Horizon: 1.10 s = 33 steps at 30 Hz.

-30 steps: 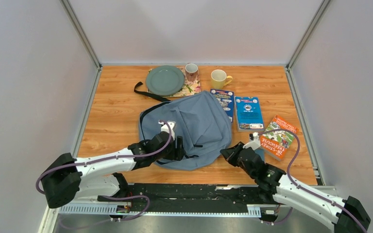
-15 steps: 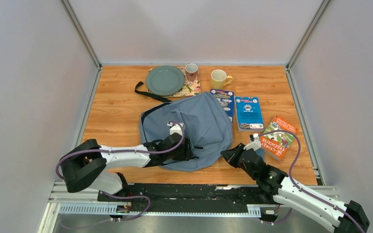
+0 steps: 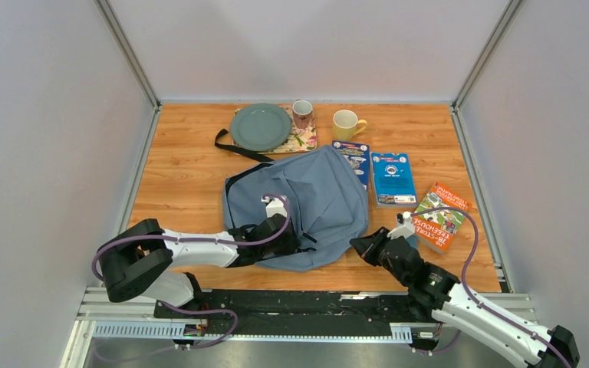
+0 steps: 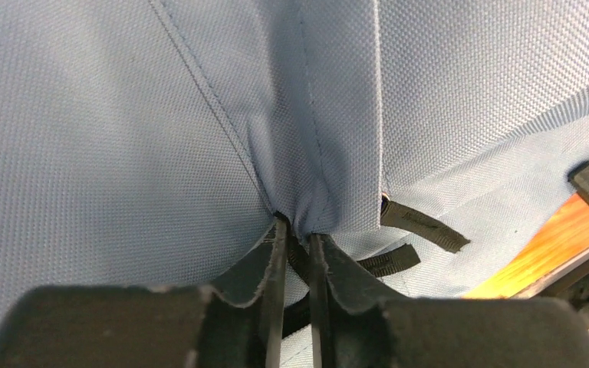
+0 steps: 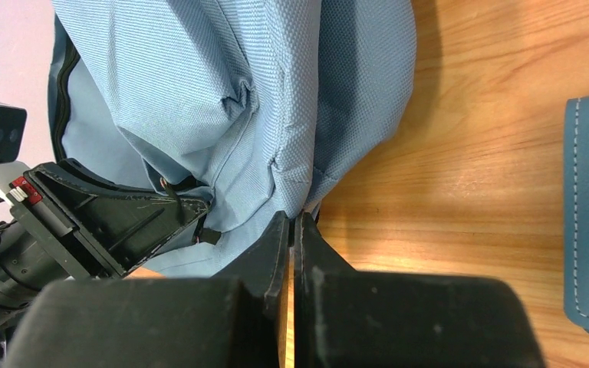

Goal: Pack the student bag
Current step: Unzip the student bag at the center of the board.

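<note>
We see the bag (image 3: 318,195) mid-desk (image 3: 180,172), its near edge close to the desk's front rim. There's open wood to its left. On the right the blue book (image 3: 392,178) and orange book (image 3: 439,216) crowd in, and the plate (image 3: 260,126) sits behind. Left jaws are clenched on a fold of bag fabric, while right jaws pinch its right edge. Since a second ago the left jaws have narrowed onto that fold, and the bag's left edge has crept slightly right.
</note>
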{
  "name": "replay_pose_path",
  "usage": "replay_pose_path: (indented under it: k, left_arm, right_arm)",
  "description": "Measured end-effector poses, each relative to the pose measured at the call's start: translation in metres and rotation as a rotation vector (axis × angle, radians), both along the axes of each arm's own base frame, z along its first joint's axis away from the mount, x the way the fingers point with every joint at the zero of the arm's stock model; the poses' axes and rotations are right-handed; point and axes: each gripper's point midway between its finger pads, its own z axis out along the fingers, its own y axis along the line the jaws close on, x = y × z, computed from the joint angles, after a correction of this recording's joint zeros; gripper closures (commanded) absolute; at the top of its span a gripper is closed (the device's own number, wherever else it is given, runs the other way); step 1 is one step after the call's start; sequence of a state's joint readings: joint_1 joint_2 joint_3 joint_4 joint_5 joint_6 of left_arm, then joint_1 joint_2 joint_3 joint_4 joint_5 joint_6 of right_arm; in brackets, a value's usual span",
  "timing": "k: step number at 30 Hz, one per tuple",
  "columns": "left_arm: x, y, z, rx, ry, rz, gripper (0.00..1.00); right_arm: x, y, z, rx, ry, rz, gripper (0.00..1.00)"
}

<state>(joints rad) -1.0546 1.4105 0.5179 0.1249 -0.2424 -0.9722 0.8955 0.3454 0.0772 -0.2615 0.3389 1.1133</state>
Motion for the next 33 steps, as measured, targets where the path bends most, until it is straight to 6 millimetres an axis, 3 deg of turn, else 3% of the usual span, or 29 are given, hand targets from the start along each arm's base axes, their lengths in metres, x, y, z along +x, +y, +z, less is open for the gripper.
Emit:
replay_pose_path:
  k: [1,3,12,21,27,33]
  left_arm:
    - [0.000,0.001,0.001,-0.004,-0.001,0.007,0.92]
    - [0.001,0.002,0.001,-0.006,-0.006,0.015,1.00]
    - [-0.002,0.006,0.005,-0.011,-0.029,0.003,1.00]
    - [-0.011,0.009,0.034,-0.033,-0.114,-0.125,1.00]
    - [-0.020,0.008,0.032,-0.035,-0.115,-0.197,1.00]
    - [-0.026,0.011,0.025,-0.053,-0.109,-0.209,0.80]
  right_arm:
    - [0.000,0.000,0.000,0.002,-0.001,0.001,1.00]
    - [0.000,0.000,0.000,0.002,-0.001,0.001,1.00]
    - [-0.001,-0.001,-0.005,-0.019,0.015,0.003,1.00]
    - [0.004,-0.001,0.004,-0.064,0.020,-0.012,1.00]
    - [0.007,-0.002,0.000,-0.103,0.049,-0.021,1.00]
    - [0.007,0.001,0.000,-0.119,0.058,-0.010,1.00]
